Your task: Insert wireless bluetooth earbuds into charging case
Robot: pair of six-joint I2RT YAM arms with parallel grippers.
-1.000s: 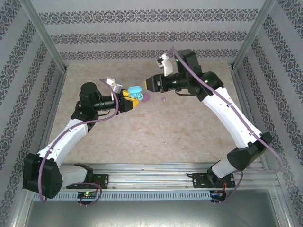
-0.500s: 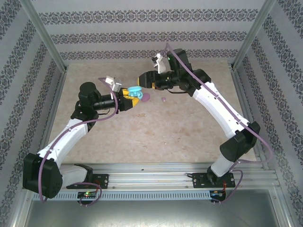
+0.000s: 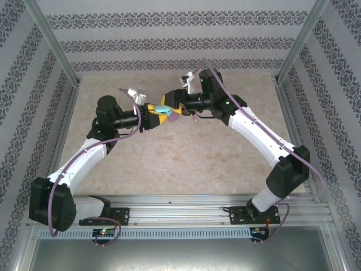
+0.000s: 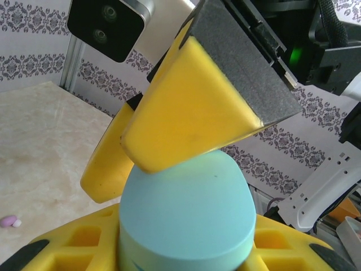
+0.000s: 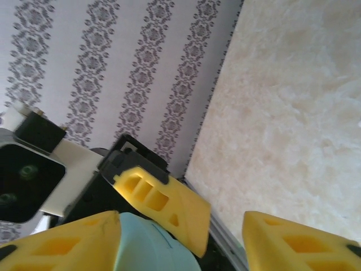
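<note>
The light is bright and even, with no glare. Below the cyan case [image 3: 163, 108], the table [image 3: 186, 164] has only faint, soft shadows. Seen from the right wrist, the very close case looks a little blurry.

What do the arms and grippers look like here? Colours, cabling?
The left arm and right arm have white link shells, black joints and a purple cable each. The left gripper and right gripper have yellow wedge fingers with cut-out pockets and dark grey pads.
</note>
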